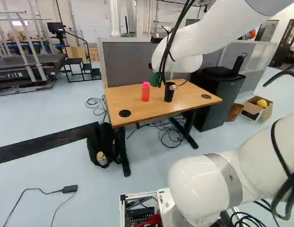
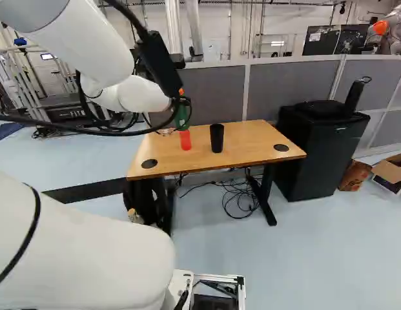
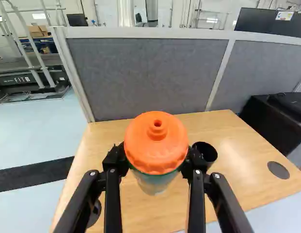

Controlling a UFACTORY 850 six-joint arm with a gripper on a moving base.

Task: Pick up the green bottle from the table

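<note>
In the right base view my gripper (image 2: 183, 102) is above the table (image 2: 252, 139), at the upper part of the green bottle (image 2: 181, 117). The wrist view has the gripper (image 3: 157, 162) shut on the green bottle (image 3: 156, 145), one finger against each side under its orange cap. The bottle hangs upright, its base apparently off the tabletop; its lower body is mostly hidden in the wrist view. A pink-red bottle (image 1: 145, 92) stands on the table, partly behind the green one in the right base view.
A black cup (image 1: 169, 92) stands on the table beside the pink-red bottle. Grey partitions (image 3: 145, 73) rise behind the table, and a black cabinet (image 2: 316, 152) is at its right. A dark bag (image 1: 100, 146) lies by the near left table leg. Another robot (image 2: 390, 27) is far back.
</note>
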